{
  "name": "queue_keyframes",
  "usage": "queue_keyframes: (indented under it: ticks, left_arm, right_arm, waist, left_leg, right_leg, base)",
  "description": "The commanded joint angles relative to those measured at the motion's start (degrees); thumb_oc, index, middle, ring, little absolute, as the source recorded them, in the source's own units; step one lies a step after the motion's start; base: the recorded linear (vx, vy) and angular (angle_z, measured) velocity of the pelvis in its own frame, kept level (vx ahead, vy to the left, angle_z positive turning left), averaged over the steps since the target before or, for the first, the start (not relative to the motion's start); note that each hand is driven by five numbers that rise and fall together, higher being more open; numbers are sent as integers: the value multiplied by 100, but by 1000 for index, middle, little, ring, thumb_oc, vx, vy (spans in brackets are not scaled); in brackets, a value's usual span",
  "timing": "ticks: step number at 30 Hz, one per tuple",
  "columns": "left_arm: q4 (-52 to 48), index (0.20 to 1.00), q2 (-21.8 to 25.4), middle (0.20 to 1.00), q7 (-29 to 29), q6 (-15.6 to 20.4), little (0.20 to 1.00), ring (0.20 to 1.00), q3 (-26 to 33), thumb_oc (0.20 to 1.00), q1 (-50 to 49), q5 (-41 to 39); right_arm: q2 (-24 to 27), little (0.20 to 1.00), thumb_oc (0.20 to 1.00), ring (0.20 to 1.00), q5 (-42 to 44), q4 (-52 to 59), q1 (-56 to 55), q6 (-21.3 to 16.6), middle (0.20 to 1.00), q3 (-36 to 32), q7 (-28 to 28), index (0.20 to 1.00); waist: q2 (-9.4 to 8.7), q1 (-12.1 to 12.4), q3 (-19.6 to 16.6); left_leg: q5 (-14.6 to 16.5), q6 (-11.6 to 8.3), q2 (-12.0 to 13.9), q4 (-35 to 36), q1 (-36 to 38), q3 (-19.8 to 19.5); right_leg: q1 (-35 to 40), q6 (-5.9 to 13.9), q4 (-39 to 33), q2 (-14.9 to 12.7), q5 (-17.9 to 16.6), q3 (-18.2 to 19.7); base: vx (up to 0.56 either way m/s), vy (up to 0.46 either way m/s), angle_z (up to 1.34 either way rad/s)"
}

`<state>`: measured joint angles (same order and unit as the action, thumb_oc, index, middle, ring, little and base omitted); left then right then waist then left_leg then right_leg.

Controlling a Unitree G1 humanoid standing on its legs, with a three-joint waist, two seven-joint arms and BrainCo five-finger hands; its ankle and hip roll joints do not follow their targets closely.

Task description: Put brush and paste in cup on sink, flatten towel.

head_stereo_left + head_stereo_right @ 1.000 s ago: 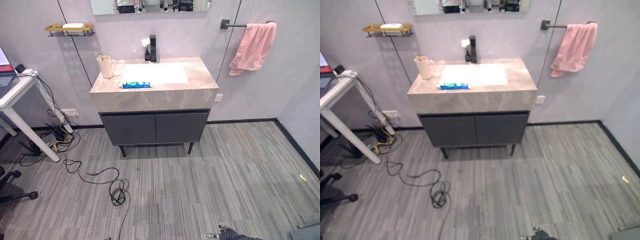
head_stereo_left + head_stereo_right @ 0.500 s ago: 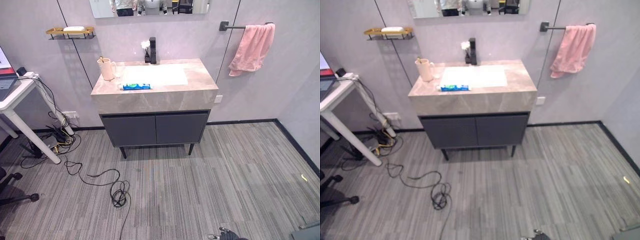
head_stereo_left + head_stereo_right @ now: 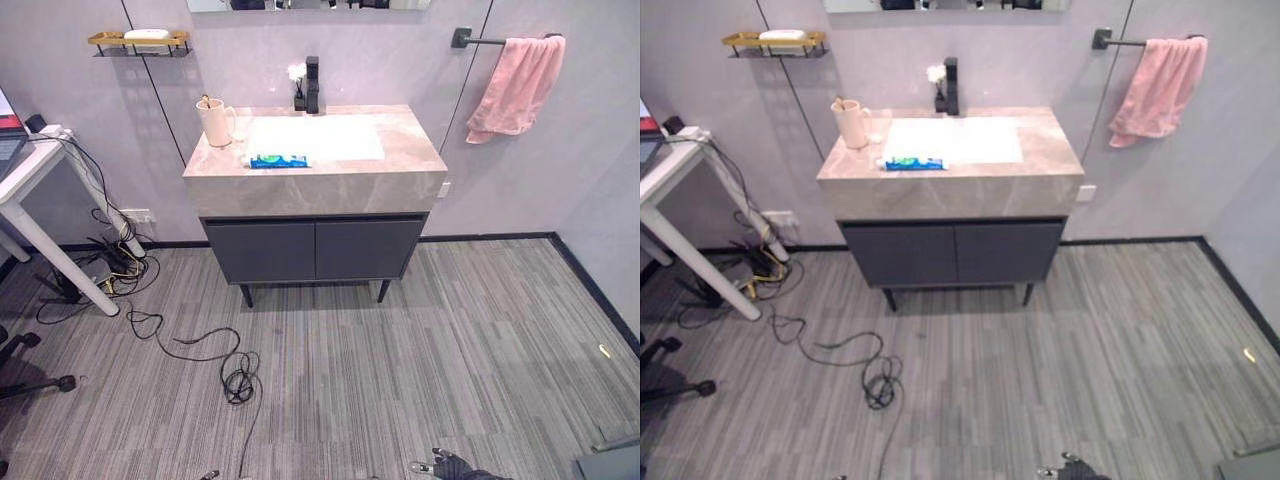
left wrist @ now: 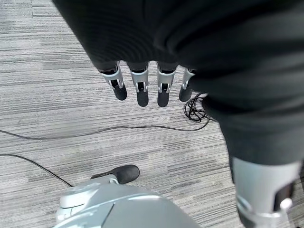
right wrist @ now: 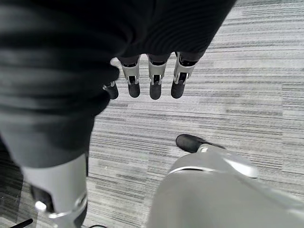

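Observation:
A beige cup stands at the back left of the stone sink counter, with a brush handle sticking out of it. The blue-green paste tube lies flat on the counter's front strip, before the white basin. On the wall bar to the right, a pink towel hangs bunched. Both hands hang low over the grey floor, far from the sink. My left hand and right hand have straight fingers and hold nothing.
A black faucet stands behind the basin. Below the counter is a dark two-door cabinet on thin legs. A white desk with cables under it stands at the left, near a chair base. A small wall shelf holds soap.
The whole picture has shifted, so the camera has moved. Cup, paste tube and towel keep their places, and both hands stay down.

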<state>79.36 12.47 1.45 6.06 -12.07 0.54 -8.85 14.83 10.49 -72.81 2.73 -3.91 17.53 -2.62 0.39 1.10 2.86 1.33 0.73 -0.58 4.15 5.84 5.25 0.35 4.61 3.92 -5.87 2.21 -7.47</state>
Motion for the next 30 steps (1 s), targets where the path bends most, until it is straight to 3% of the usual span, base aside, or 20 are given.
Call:
queue_keyframes:
  ticks: [1,15,19,22,25,27,28,30]
  left_arm:
    - [117,1000,140,1000,95,153,1000,1000,39,1000,307,110]
    - [42,1000,176,1000,142,175,1000,1000,-157,1000,374,381]
    - [-59,1000,239,1000,178,197,1000,1000,-212,1000,402,423]
    - [-176,1000,301,1000,196,212,1000,1000,-264,1000,426,470]
    - [-231,1000,377,1000,207,213,1000,1000,-277,1000,448,485]
    - [-235,1000,383,1000,209,212,1000,1000,-277,1000,456,496]
    - [-220,1000,403,1000,211,211,1000,1000,-257,1000,482,493]
    - [-160,1000,406,1000,222,218,1000,1000,-253,1000,537,518]
  right_arm:
    - [-108,1000,1000,1000,142,-135,410,-186,1000,92,61,1000]
    - [-75,1000,1000,1000,50,-103,376,-178,1000,109,132,1000]
    - [-39,1000,1000,1000,120,-19,371,-201,1000,78,165,1000]
    - [11,1000,1000,1000,144,75,323,-223,1000,78,179,1000]
    - [34,1000,1000,1000,123,151,290,-238,1000,116,197,1000]
    - [50,1000,1000,1000,118,142,256,-247,1000,114,206,1000]
    - [79,1000,1000,1000,164,144,241,-266,1000,92,198,1000]
    - [118,1000,1000,1000,148,65,249,-256,1000,37,219,1000]
  waist:
    - [-179,140,26]
    - [-214,85,73]
    - [-214,35,204]
    - [-208,-15,345]
    - [-182,-57,518]
    - [-182,-69,528]
    - [-193,-140,547]
    - [-238,-151,563]
  left_leg:
    - [160,181,-331,-257,-133,-287]
    - [273,244,-397,-437,-165,-235]
    - [278,300,-438,-480,-188,-264]
    - [265,371,-501,-492,-158,-313]
    - [259,417,-499,-439,-52,-292]
    - [275,419,-512,-421,-23,-291]
    - [287,412,-550,-392,15,-337]
    - [354,376,-598,-320,64,-233]
  right_leg:
    - [-78,431,188,-292,-380,383]
    - [-163,470,475,-339,-395,445]
    - [-439,479,995,-380,-574,572]
    - [-763,439,1700,-408,-895,702]
    - [-1109,358,2269,-340,-932,645]
    - [-1152,355,2282,-283,-861,624]
    - [-1319,274,2027,39,-609,690]
    - [-1448,323,1085,-121,-767,274]
  base:
    - [16,39,0]
    - [0,18,-1]
    - [-35,71,0]
    - [-38,94,0]
    - [-40,115,3]
    - [50,58,-3]
    - [95,64,-12]
    - [105,14,-2]
